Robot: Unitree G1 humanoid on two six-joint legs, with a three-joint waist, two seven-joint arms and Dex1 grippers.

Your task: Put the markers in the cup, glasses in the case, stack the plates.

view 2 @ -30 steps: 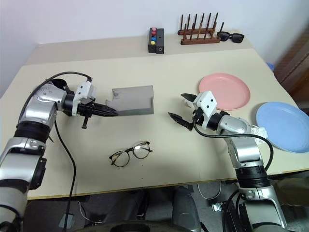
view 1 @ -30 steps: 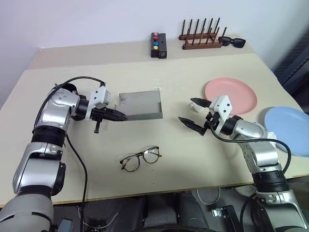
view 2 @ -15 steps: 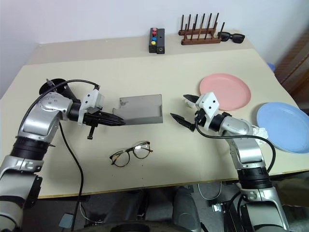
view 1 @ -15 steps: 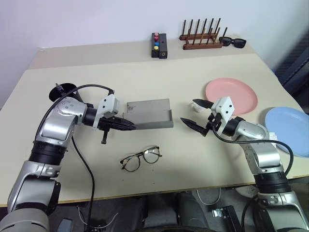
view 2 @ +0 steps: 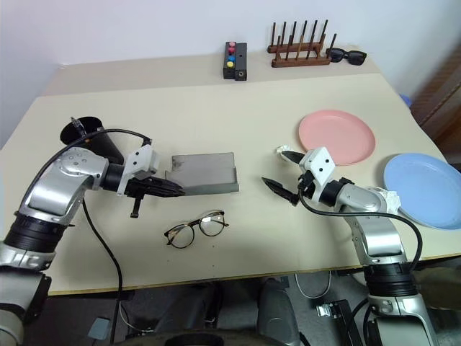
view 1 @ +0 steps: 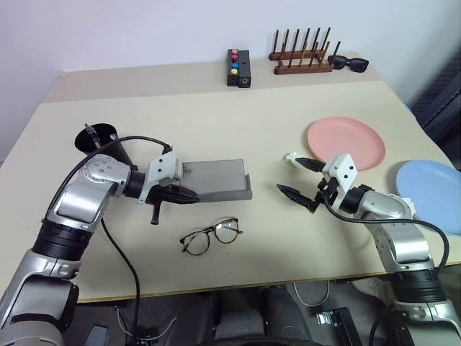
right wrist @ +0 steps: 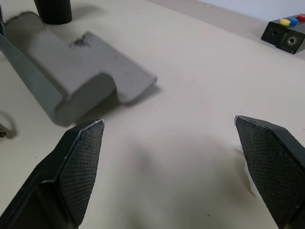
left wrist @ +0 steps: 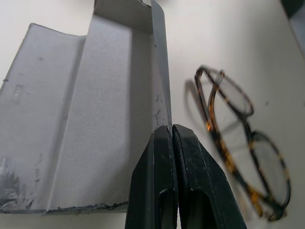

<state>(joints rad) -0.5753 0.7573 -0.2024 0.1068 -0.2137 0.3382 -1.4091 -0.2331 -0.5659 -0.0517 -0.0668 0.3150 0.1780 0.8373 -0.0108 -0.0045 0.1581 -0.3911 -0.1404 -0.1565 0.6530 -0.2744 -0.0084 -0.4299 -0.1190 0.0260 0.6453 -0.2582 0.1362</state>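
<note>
The grey case [view 1: 216,180] lies open mid-table, and my left gripper [view 1: 180,194] is shut on its thin side wall; the left wrist view has the fingertips [left wrist: 167,138] pinching that wall. The glasses [view 1: 210,236], folded, rest just in front of the case. The black cup [view 1: 101,139] stands behind my left arm, with a slim dark marker [view 1: 87,129] poking above its rim. My right gripper [view 1: 296,178] hovers open and empty to the right of the case. The pink plate [view 1: 346,143] and the blue plate [view 1: 431,189] lie apart at the right.
At the back stand a black box with coloured buttons [view 1: 238,66], a wooden peg rack [view 1: 299,61] and black sunglasses [view 1: 348,63]. A small white scrap [view 1: 290,156] lies by the right gripper. The blue plate sits near the table's right edge.
My left gripper has dragged the case to the right and closer to the front edge, toward the glasses. The cup now shows behind the left arm. The right gripper stayed open and barely shifted.
</note>
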